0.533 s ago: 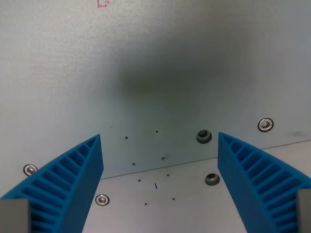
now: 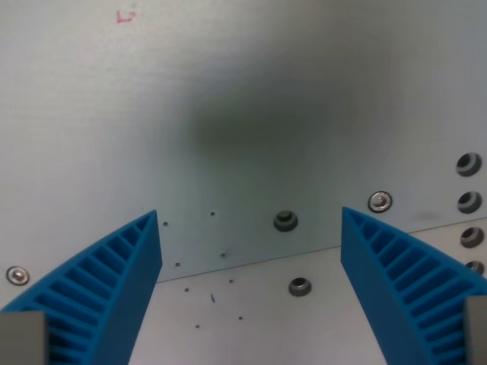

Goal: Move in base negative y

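translating sideways over the bare counter [image 2: 251, 99], pincer [image 2: 249, 251] spread wide and holding nothing. next: more of the same level slide along negative y, no descent needed. no object to grasp; two bolt holes and several small holes lie between the blue fingers [image 2: 114, 281].
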You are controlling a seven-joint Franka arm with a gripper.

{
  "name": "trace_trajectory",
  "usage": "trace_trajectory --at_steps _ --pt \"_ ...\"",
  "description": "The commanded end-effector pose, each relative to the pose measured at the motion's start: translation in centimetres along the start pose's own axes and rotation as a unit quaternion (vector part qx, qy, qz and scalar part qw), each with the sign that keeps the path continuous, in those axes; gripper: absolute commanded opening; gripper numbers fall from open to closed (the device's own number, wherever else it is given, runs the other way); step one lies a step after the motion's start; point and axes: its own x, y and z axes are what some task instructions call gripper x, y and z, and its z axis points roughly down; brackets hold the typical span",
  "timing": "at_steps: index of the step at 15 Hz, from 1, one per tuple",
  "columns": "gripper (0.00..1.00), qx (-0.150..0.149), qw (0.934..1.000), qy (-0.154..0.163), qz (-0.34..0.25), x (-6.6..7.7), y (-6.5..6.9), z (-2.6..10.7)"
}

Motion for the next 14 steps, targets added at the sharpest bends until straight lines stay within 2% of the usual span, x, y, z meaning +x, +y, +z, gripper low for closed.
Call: trace_trajectory --at_steps 1,14 --pt "1.00 0.003 1.0000 0.000 -0.005 1.1 1.5 0.1" --pt "1.00 0.003 1.0000 0.000 -0.005 3.5 8.0 0.2"
